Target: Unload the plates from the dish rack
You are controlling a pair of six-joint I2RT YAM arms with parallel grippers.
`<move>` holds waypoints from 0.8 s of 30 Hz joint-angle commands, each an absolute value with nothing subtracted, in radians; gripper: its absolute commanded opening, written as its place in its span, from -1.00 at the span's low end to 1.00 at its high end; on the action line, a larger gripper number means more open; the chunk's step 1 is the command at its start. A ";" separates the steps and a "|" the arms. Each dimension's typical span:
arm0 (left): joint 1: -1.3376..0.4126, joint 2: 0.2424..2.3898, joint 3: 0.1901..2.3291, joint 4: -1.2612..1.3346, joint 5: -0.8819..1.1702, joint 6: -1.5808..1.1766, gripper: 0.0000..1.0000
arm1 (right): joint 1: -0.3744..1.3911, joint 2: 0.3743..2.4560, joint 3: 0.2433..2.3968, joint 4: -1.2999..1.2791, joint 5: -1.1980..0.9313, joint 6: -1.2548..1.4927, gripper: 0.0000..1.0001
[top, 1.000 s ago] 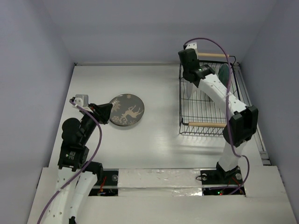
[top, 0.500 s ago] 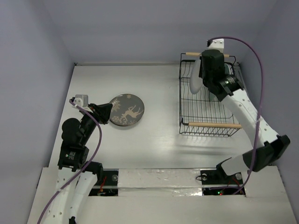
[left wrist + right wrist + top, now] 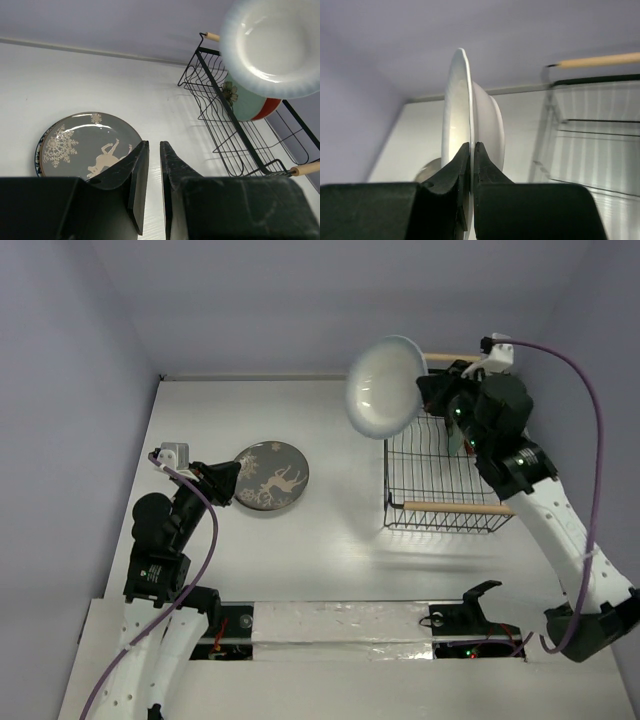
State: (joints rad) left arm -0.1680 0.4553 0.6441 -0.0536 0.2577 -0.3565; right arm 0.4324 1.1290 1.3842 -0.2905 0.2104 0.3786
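Note:
My right gripper (image 3: 428, 392) is shut on the rim of the white plate (image 3: 383, 386) and holds it on edge in the air, above the left side of the black wire dish rack (image 3: 388, 480). In the right wrist view the fingertips (image 3: 465, 150) pinch that plate (image 3: 454, 115) edge-on. A red-and-teal plate (image 3: 248, 104) stands in the rack (image 3: 235, 135). The dark grey deer plate (image 3: 271, 476) lies flat on the table. My left gripper (image 3: 225, 480) hovers at its left edge, jaws nearly together and empty (image 3: 153, 146).
The rack's wooden handles (image 3: 445, 506) lie at its near and far ends. A thin blue rim (image 3: 38, 156) peeks from under the grey plate (image 3: 85, 145). Walls close the table at the back and both sides.
My right arm has lifted the pale plate up out of the rack and swung it left, over the rack's left edge. The left arm has not moved.

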 commanded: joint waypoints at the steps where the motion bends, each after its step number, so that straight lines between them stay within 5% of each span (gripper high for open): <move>1: -0.166 0.457 0.683 -0.020 0.258 -0.351 -0.75 | 0.437 1.192 1.321 0.125 -0.139 0.581 -1.00; 12: -0.156 0.466 0.678 -0.009 0.276 -0.356 -0.33 | 0.617 1.491 1.239 0.442 -0.238 0.784 -1.00; 24: -0.156 0.463 0.676 -0.009 0.282 -0.356 -0.31 | 0.669 1.867 1.312 0.615 -0.256 0.988 -1.00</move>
State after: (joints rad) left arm -0.1616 0.4625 0.6441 -0.0509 0.2661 -0.3569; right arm 0.6636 1.8660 1.2228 0.3595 -0.2386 0.8734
